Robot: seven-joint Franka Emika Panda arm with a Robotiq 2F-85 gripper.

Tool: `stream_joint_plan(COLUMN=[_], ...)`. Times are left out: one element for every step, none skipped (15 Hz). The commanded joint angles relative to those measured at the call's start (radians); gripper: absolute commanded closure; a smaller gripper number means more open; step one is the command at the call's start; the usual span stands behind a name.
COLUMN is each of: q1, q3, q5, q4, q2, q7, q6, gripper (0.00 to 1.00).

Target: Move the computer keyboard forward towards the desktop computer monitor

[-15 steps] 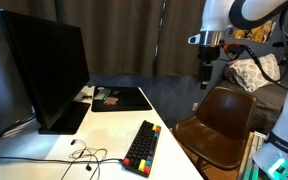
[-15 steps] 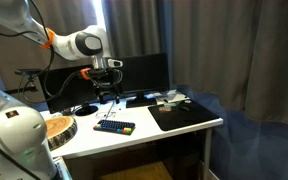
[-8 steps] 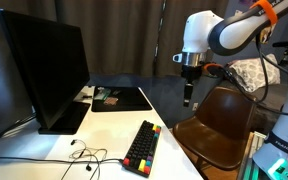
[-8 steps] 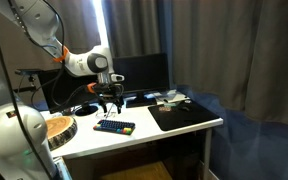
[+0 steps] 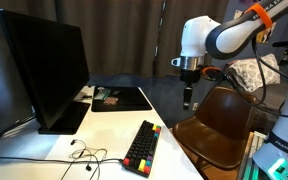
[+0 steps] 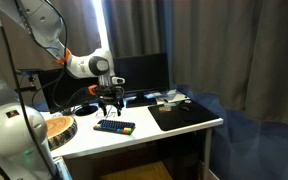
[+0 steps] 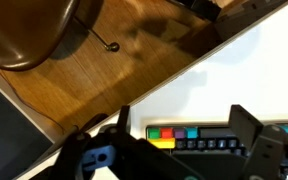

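Note:
The computer keyboard (image 5: 142, 147) is long and black with red, yellow and green keys at its near end. It lies on the white desk in front of the big dark desktop computer monitor (image 5: 44, 70). Both also show in an exterior view: keyboard (image 6: 114, 126), monitor (image 6: 136, 73). My gripper (image 5: 189, 100) hangs above the keyboard, apart from it, as also seen in an exterior view (image 6: 110, 106). In the wrist view the gripper (image 7: 184, 128) is open and empty, its fingers (image 7: 248, 128) spread over the keyboard's coloured-key end (image 7: 199, 138).
A flat black desk mat (image 5: 119, 99) with small items lies beyond the keyboard. Loose cables (image 5: 84, 155) lie by the monitor stand. A brown chair (image 5: 219, 125) stands beside the desk edge. A round wooden object (image 6: 56, 127) sits near the desk end.
The arm has come down from high up and swung over towards the keyboard. In the last half second it moved more slowly. The keyboard has stayed in place.

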Motion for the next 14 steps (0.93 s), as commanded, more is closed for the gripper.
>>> stream_joint_plan(q1=[0.013,0.016,0.020,0.021,0.021,0.020,0.018,0.013,0.012,0.012,0.014,0.014,0.015,0.018], q3=[-0.002,-0.001,0.000,0.002,0.005,0.008,0.012,0.017,0.018,0.019,0.019,0.015,0.011,0.002], q5=[0.044,0.056,0.072,0.089,0.098,0.099,0.098,0.064,0.043,0.029,0.018,0.002,-0.019,-0.063], q4=[0.022,0.022,0.022,0.026,0.029,0.032,0.036,0.038,0.042,0.044,0.047,0.049,0.052,0.055], q2=[0.107,0.132,0.154,0.179,0.205,0.229,0.254,0.282,0.307,0.330,0.352,0.372,0.388,0.407], q7=[-0.030,-0.040,-0.053,-0.062,-0.064,-0.054,-0.042,-0.006,0.017,0.043,0.059,0.083,0.108,0.153], q6=[0.001,0.013,0.024,0.026,0.039,0.048,0.070,0.102,0.130,0.164,0.201,0.245,0.281,0.314], gripper=[0.00,0.00,0.00,0.00,0.12,0.27,0.34,0.43,0.50,0.56,0.64,0.70,0.76,0.84])
